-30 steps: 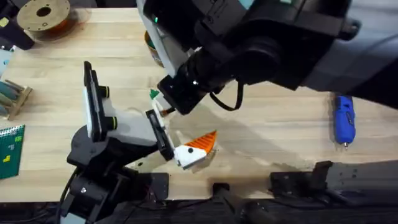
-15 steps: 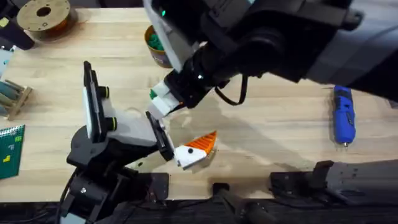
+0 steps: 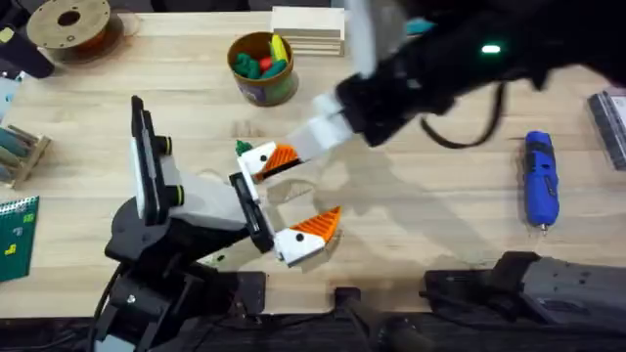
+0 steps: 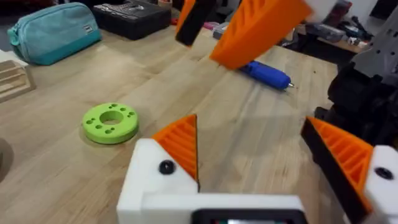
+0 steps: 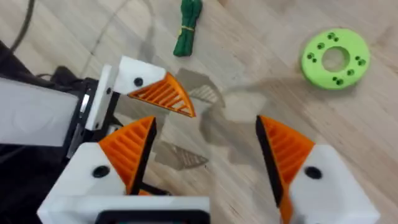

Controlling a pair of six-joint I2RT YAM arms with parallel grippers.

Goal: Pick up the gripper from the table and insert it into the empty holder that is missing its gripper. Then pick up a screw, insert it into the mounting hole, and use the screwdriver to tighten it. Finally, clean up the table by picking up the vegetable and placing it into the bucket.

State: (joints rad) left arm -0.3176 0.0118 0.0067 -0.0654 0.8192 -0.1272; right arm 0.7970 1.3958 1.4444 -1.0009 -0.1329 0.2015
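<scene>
Overhead: right gripper (image 3: 266,162) is reaching across the middle, held up clear of the vegetable (image 3: 242,148), jaws spread wide with nothing between them, drawing back from the left gripper; bucket (image 3: 261,67) is sitting well back on the table (image 3: 421,225), already holding coloured toys; screwdriver (image 3: 540,182) is lying far right, untouched; left gripper (image 3: 293,220) is resting low near the front edge, apparently parked as the repaired mount. Left wrist: left fingers (image 4: 180,143) are standing wide apart, holding nothing; green ring (image 4: 111,122) and screwdriver (image 4: 266,73) are lying beyond. Right wrist: orange pads (image 5: 286,149) are gaping wide; vegetable (image 5: 186,27) is lying ahead, untouched; ring (image 5: 336,59) is sitting off to one side.
</scene>
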